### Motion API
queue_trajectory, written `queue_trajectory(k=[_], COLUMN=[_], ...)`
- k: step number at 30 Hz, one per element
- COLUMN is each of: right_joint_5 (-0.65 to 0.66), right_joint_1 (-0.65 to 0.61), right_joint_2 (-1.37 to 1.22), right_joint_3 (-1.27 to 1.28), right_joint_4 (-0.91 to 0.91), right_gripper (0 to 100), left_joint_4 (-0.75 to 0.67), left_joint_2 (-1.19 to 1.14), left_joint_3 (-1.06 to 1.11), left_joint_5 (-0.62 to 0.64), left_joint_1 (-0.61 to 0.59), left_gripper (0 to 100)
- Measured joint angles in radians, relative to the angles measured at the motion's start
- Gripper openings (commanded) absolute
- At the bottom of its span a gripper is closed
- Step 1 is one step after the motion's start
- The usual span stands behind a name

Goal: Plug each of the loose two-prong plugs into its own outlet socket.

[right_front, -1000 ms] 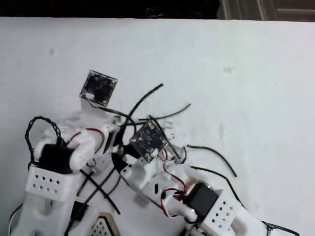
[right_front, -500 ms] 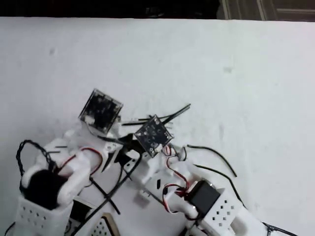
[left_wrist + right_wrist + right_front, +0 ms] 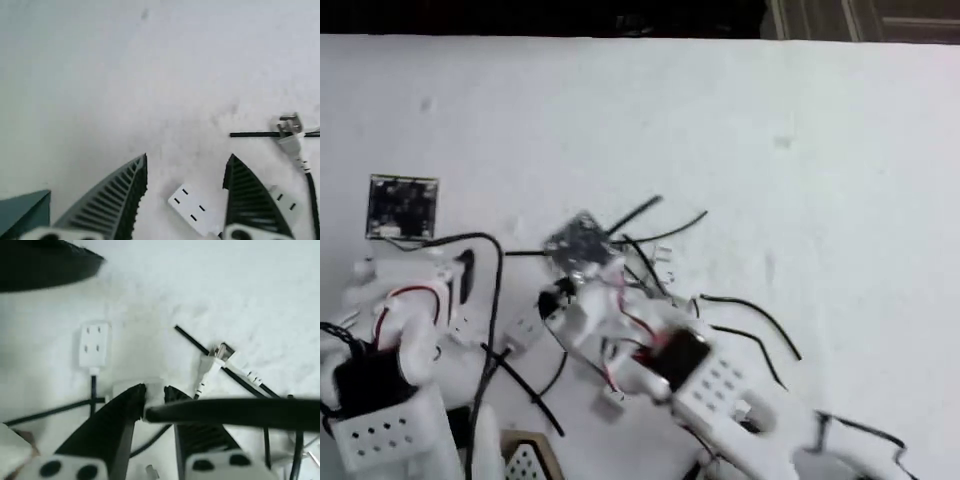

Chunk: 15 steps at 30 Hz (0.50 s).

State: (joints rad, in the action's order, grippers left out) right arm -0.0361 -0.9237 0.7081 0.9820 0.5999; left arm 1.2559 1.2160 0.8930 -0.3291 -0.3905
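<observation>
- Sockets come first: in your left wrist view a white outlet socket (image 3: 192,210) is lying flat on the white table (image 3: 100,75) with its slots facing up. It is sitting in the gap between the jaws of the left gripper (image 3: 188,159).
- Those jaws are standing wide apart and are gripping nothing.
- A second socket (image 3: 287,202) is peeking out from behind one jaw, just beside the first.
- Farther out, a white two-prong plug (image 3: 289,131) is lying loose on the table with its cord trailing back toward the arm. A thin black cable (image 3: 250,134) is running along the table up to it.
- In your right wrist view a corded socket (image 3: 94,344) is lying flat, slots up, with a black cord leaving one end. A loose plug (image 3: 214,360) is resting on crossed black cables, well apart from that socket and plugged into nothing.
- The right gripper (image 3: 155,390) is hanging low over the table with a white block (image 3: 122,387) right at its tip. You cannot tell whether it is clamping that block or merely touching it.
- A thick dark cable (image 3: 225,410) is crossing in front of that gripper, close to the camera.
- In the high view the left arm (image 3: 390,340) and the right arm (image 3: 660,360) are both sitting low near the table's near edge. Thin black leads (image 3: 750,310) are lying scattered just beside the right arm.
</observation>
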Motion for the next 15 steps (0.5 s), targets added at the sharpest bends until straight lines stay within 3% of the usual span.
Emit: queue_trajectory(k=[7, 15], right_joint_5=[0.074, 0.077], right_joint_1=[0.000, 0.000], right_joint_2=[-0.302, -0.402], right_joint_3=[-0.049, -0.064], right_joint_4=[-0.167, -0.262], right_gripper=[1.6, 1.6], left_joint_4=[-0.133, -0.238], left_joint_2=[0.000, 0.000], left_joint_3=[0.206, 0.397], left_joint_5=[-0.002, -0.002], left_joint_1=[-0.203, -0.245], left_gripper=[26, 26])
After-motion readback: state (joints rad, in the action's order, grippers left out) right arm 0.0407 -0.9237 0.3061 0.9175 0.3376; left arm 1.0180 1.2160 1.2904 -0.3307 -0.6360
